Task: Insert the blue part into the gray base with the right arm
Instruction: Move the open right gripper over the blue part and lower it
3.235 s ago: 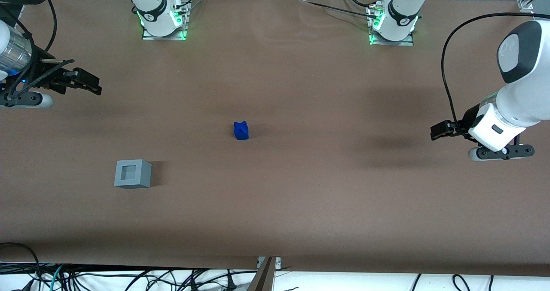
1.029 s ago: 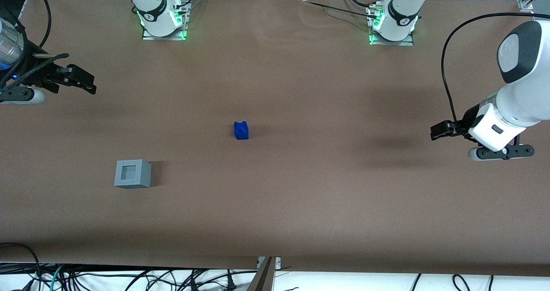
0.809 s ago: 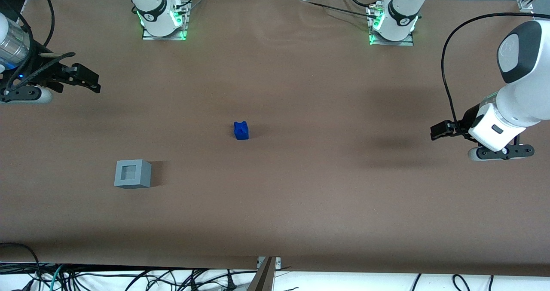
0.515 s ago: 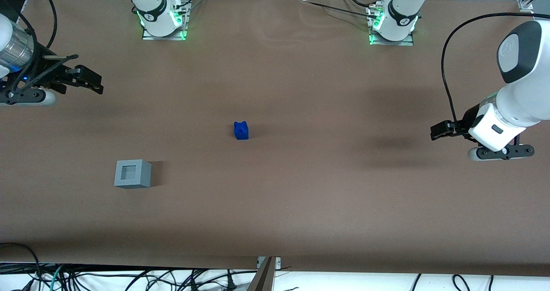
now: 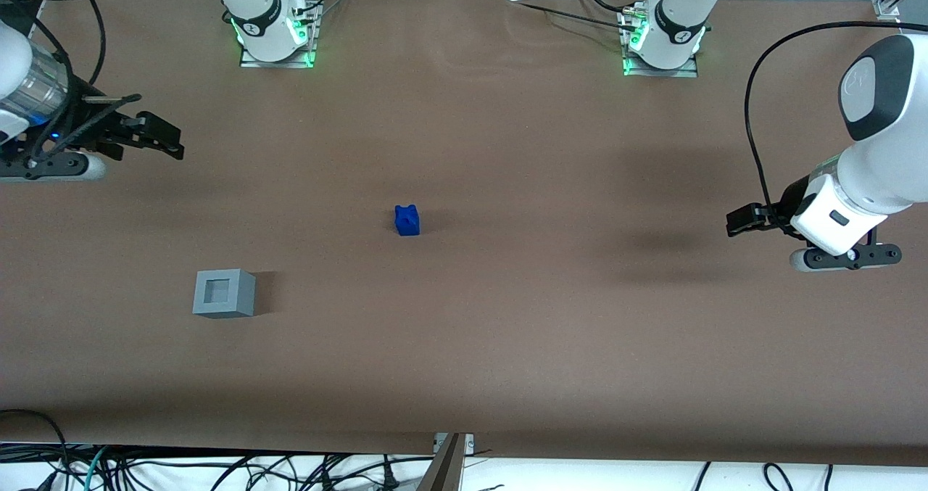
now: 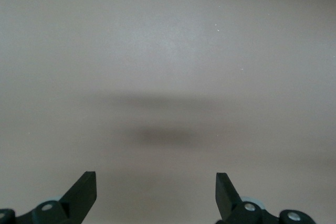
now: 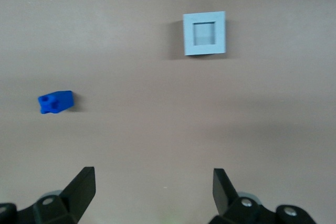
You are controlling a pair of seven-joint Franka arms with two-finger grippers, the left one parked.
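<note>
The blue part point(image 5: 407, 220) lies on the brown table near its middle, bumps pointing away from the front camera; it also shows in the right wrist view point(image 7: 55, 102). The gray base point(image 5: 224, 294) stands upright, recess up, nearer the front camera and toward the working arm's end; it also shows in the right wrist view point(image 7: 205, 34). My right gripper point(image 5: 168, 141) hangs above the table at the working arm's end, farther from the front camera than both objects and well apart from them. Its fingers point(image 7: 83, 185) are spread wide with nothing between them.
The brown table point(image 5: 507, 331) carries only the two parts. Two arm bases point(image 5: 274, 30) with green lights stand at the table edge farthest from the front camera. The parked arm point(image 5: 855, 186) hangs over its own end. Cables lie below the near edge.
My right gripper has drifted a little toward the table's middle over the last second, still open. The blue part and the gray base have not moved.
</note>
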